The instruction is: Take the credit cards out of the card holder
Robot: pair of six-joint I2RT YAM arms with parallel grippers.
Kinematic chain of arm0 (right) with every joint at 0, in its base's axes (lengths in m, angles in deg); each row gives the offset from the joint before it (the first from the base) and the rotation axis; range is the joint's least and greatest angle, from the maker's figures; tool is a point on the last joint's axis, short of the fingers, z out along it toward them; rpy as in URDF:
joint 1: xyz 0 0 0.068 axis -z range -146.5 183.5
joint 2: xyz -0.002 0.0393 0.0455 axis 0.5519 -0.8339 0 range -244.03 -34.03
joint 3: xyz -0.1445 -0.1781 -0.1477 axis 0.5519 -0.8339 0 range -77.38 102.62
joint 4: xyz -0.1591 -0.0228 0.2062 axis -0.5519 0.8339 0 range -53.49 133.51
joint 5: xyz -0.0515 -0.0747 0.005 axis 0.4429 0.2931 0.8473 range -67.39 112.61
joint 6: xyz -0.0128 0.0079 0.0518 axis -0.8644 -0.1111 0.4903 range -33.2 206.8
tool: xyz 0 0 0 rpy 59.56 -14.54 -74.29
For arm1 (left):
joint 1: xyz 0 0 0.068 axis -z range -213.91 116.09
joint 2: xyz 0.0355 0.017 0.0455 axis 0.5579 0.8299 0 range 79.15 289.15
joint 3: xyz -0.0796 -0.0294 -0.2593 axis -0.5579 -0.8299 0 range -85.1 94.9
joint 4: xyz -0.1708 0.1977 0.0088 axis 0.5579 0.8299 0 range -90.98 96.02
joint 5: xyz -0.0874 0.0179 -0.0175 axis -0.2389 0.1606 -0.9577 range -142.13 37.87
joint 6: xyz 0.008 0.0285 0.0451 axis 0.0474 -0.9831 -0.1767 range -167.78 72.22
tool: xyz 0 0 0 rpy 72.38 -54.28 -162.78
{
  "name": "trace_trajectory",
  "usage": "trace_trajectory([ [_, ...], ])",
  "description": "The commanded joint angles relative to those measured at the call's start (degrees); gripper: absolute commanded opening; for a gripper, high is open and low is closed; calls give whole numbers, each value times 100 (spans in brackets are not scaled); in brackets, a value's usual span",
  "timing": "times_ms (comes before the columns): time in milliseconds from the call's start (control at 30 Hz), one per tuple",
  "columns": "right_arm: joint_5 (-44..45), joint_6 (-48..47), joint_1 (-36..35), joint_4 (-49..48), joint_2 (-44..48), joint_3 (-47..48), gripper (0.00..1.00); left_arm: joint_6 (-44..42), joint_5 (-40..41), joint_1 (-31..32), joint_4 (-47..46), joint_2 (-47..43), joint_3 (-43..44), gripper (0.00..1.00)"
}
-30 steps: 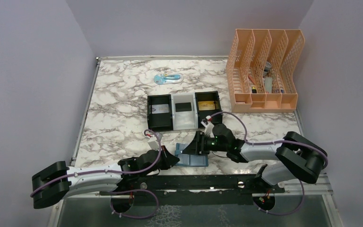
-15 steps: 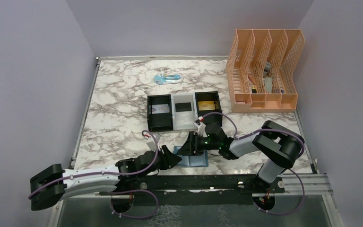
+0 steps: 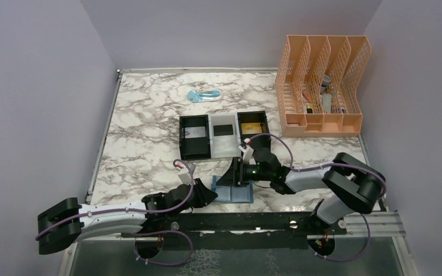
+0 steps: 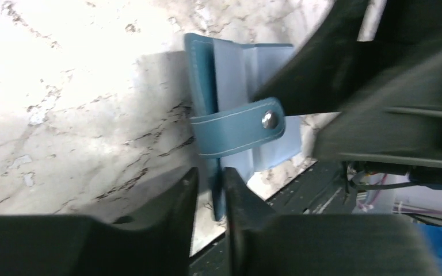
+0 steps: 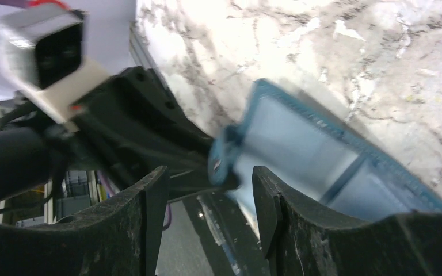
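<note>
The teal-blue card holder point(image 3: 237, 194) lies open near the front edge, its paler blue inside facing up. My left gripper point(image 3: 212, 194) is closing on its upright left flap; in the left wrist view the flap point(image 4: 204, 75) runs down between my slightly open fingers point(image 4: 210, 187). The snap strap point(image 4: 239, 127) hangs across it. My right gripper point(image 3: 231, 174) is open just above the holder's far side. In the right wrist view the holder point(image 5: 305, 149) and its strap tab point(image 5: 221, 158) sit just ahead of the open gripper point(image 5: 210, 192). No card shows in the holder's pockets.
A black-and-white three-compartment tray point(image 3: 223, 150) stands just behind the holder, with a card in each compartment. An orange mesh file rack point(image 3: 322, 86) stands at the back right. A small blue item point(image 3: 203, 95) lies at the back centre. The black base rail point(image 3: 236, 221) runs along the front edge.
My right arm swung its gripper left over the holder, then eased back slightly. My left gripper has opened slightly around the flap and barely moved.
</note>
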Motion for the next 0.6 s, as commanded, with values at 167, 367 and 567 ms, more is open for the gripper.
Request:
trace_trajectory([
  [167, 1968, -571, -24, 2974, 2711, -200, 56, -84, 88, 36, -172, 520, 163, 5],
  [367, 2567, -423, -29, 3869, 3894, -773, 56, -73, 83, 64, -203, 482, 169, 4],
  [567, 2030, -601, -27, 3664, 3696, -766, 53, -64, 79, 70, -190, 361, 143, 3],
])
